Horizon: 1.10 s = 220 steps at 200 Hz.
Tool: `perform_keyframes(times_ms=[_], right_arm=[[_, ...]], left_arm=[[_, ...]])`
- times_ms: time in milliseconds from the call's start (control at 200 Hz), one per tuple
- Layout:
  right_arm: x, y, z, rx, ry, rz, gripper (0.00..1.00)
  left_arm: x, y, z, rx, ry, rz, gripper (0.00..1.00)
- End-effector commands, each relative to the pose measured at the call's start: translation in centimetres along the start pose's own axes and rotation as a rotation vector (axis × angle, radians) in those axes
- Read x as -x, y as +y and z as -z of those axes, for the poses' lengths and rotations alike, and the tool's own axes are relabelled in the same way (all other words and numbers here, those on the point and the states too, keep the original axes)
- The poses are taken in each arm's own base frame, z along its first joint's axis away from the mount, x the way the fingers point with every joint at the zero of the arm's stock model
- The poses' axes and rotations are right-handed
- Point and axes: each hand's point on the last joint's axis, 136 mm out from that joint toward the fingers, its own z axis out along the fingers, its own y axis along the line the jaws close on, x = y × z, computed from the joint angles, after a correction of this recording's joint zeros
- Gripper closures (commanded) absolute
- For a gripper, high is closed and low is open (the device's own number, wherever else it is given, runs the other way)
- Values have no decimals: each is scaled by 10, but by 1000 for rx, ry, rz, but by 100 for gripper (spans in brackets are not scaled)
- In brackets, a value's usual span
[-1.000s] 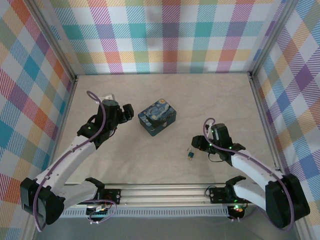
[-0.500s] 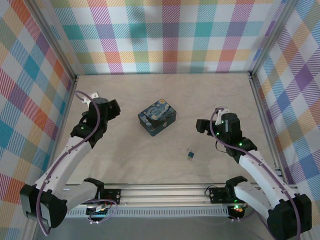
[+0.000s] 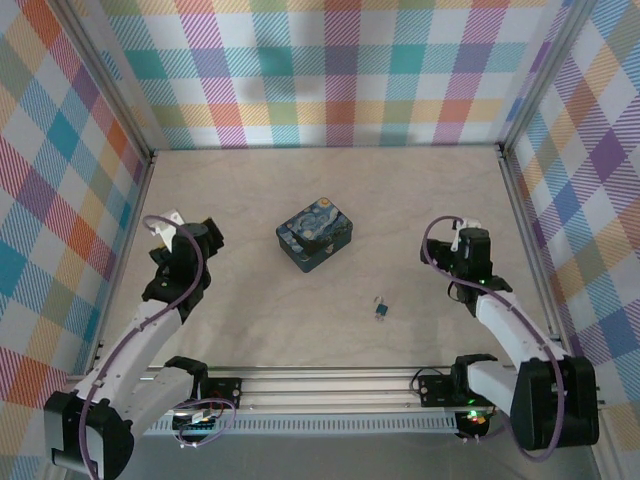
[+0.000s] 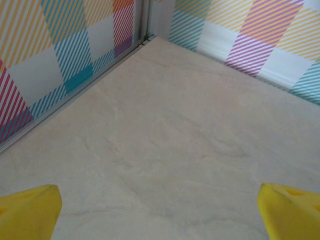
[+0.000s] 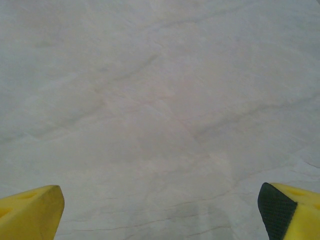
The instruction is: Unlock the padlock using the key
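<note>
Padlock [image 3: 382, 312] apart from tin [image 3: 315, 237]

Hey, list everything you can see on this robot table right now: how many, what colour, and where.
tin: 1, blue and yellow, mid-table.
padlock: 1, blue, on the table nearer than the tin, between the arms.
grey sliver: 1, at the padlock's far end; key or shackle, too small to tell.
table: 1, pale beige.
walls: 3, multicolour plaid; left, far, right.
rail: 1, silver, near edge.
left arm, right arm: 2, white and black.
left gripper: yellow, open, facing the far-left corner.
right gripper: yellow, open, over the table.
</note>
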Motion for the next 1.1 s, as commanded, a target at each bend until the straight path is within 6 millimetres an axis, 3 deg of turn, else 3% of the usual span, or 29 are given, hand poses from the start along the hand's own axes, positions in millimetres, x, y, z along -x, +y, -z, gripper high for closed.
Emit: perform_keyframes(times_ms=[0, 290, 580, 795, 965, 1095], right_arm=[[13, -2, -8, -6, -74, 42, 0], [15, 12, -25, 82, -175, 88, 0], [37, 30, -33, 197, -310, 145, 0], [22, 29, -55, 220, -316, 144, 0], [26, 16, -70, 168, -243, 86, 0], [27, 15, -68, 179, -257, 78, 0]], left_arm=[[18, 3, -1, 9, -76, 39, 0], [8, -8, -7, -41, -17, -8, 0], [-8, -16, -19, -63, 32, -72, 0], [-22, -22, -28, -83, 70, -150, 0], [-31, -23, -32, -101, 68, -180, 0], [-40, -27, -43, -106, 84, -217, 0]])
